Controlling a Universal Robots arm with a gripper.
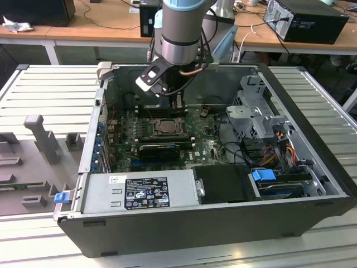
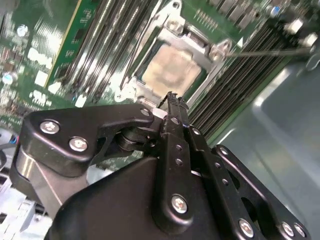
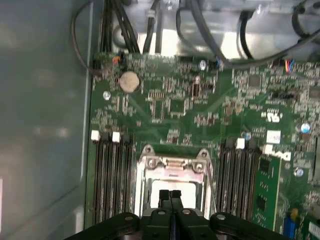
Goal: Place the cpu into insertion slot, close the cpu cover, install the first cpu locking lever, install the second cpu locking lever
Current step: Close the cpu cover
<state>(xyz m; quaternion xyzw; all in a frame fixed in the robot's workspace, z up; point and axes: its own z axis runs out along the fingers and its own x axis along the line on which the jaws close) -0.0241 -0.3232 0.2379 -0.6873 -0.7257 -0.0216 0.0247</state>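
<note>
Your gripper (image 2: 170, 96) hangs just above the insertion slot (image 1: 149, 126). Its two fingers (image 3: 164, 196) are pressed together, with nothing between them. The cpu (image 2: 172, 70) lies flat inside the slot, pale top facing up. The cpu cover (image 3: 172, 162) lies down around the chip, framing it. A thin metal rod (image 2: 270, 51) sticks out sideways from one corner of the slot.

cpu (image 3: 189, 192) partly hid behind gripper (image 3: 170, 194)

matt metal cpu (image 2: 172, 70), shiny metal cpu cover (image 2: 191, 41)
</note>
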